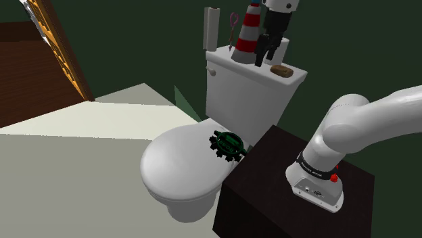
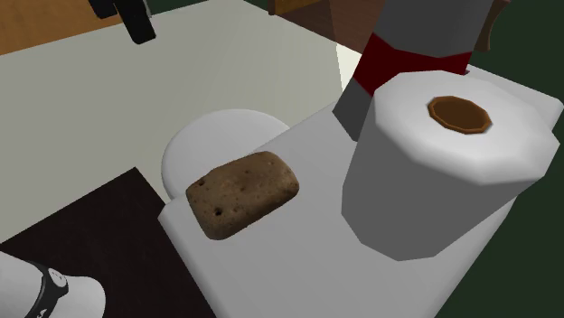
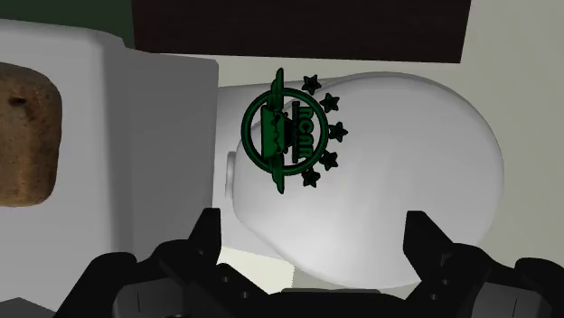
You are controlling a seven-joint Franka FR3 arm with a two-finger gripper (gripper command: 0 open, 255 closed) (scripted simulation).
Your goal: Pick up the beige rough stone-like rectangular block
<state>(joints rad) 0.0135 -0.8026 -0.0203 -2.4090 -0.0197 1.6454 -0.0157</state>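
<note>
Brown rough stone-like rectangular block (image 1: pixel 281 69) at shoulder-view 4 o'clock of wide, empty hand (image 1: pixel 265 55): likely stiff, grippy, heavyish; pinch across its narrow width.

Open air above the brown block (image 2: pixel 242 192); paper roll (image 2: pixel 434 172) close beside.

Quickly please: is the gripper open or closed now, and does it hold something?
Gripper: open, holding nothing. The brown rough block lies untouched on the toilet tank lid.
</note>
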